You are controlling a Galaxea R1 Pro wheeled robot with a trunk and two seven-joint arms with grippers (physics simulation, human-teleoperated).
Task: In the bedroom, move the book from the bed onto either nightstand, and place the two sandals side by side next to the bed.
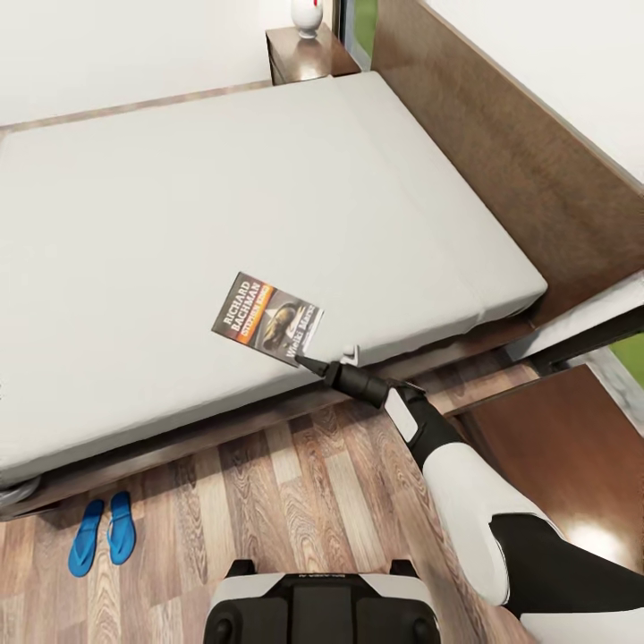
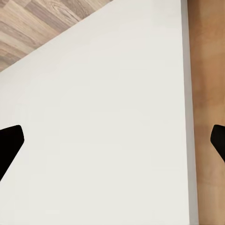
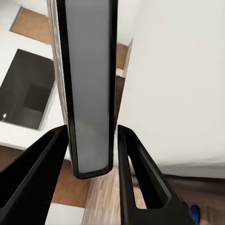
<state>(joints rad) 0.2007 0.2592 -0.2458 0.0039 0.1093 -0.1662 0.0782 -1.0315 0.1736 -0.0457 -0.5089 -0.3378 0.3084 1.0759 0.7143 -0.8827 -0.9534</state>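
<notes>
**Q:** Book (image 1: 268, 319) — where is it, and how is it oriented?

**A:** Held by the right gripper above the light-grey mattress of the bed (image 1: 179, 206), near the edge that faces the robot. Its long axis runs diagonally across the head view, from upper left to lower right; the lower-right corner is the one turned toward the right gripper (image 1: 329, 360).

**Q:** What is the state of the right gripper?

**A:** Its dark fingers meet that near corner. In the right wrist view the book (image 3: 90, 84) appears edge-on, as a thin slab standing between the two fingers (image 3: 40, 178), which lie close against both of its faces. Judged from this, the gripper is clenched on the book.

**Q:** And the left gripper (image 2: 112, 140)?

**A:** Its fingertips sit far apart at opposite margins of the left wrist view, so it is released and holds nothing.

**Q:** Which relation governs the coming move?

**A:** The right arm is the one at the book. A nightstand (image 1: 572, 465) lies to the lower right, just beside the bed frame; another nightstand (image 1: 300, 55) stands beyond the far side of the bed. The nearer one looks the shorter carry.

**Q:** The sandals (image 1: 103, 534)?

**A:** Both lie side by side on the wood floor by the bed.
</notes>
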